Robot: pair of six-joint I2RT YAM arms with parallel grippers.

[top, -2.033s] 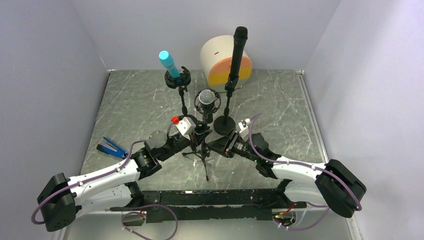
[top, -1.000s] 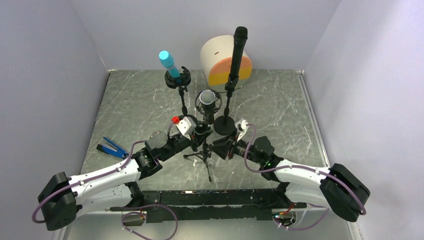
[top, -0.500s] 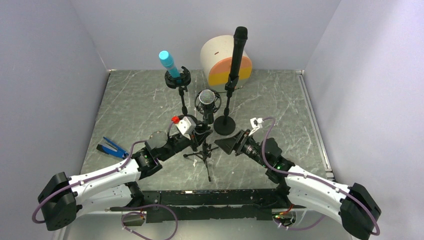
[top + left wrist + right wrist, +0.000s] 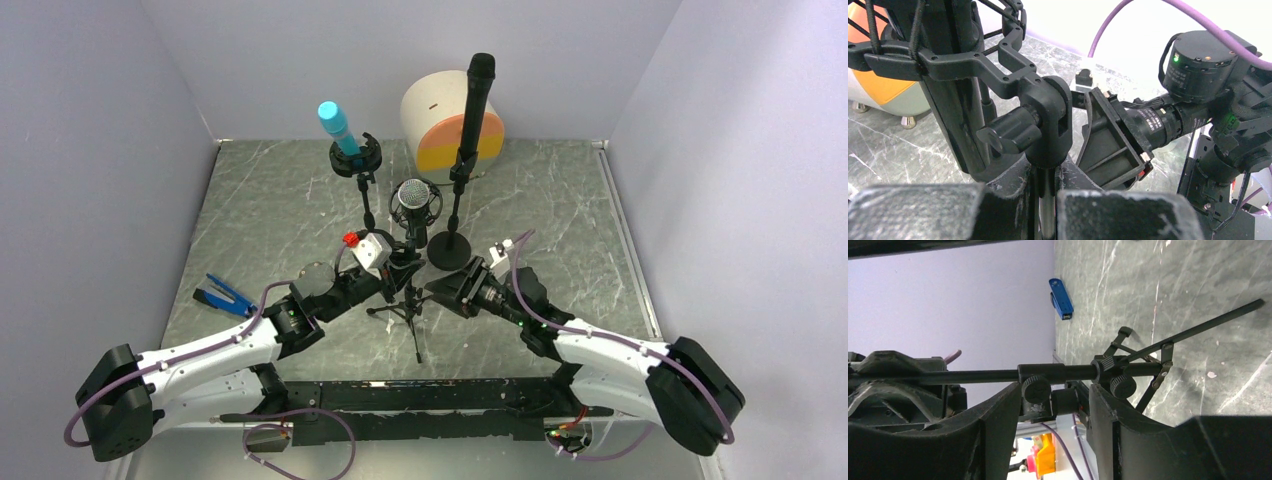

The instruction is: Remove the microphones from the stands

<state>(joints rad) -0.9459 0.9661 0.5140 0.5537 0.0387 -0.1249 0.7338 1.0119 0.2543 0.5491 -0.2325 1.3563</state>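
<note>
My left pincer (image 4: 1020,199) pinches the thin black tripod stand (image 4: 409,308) — my right pincer (image 4: 1053,396), spread, straddles its knobbed joint (image 4: 1037,389).

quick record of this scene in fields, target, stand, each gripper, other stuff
target: silver-grille microphone, in its shock mount on the tripod stand
left gripper: fingers either side of the stand's pole below the mount; grip unclear
right gripper: open, fingers straddling a knob on the stand's pole
other items: blue microphone, black microphone, blue tool
task status: microphone not yet removed
</note>
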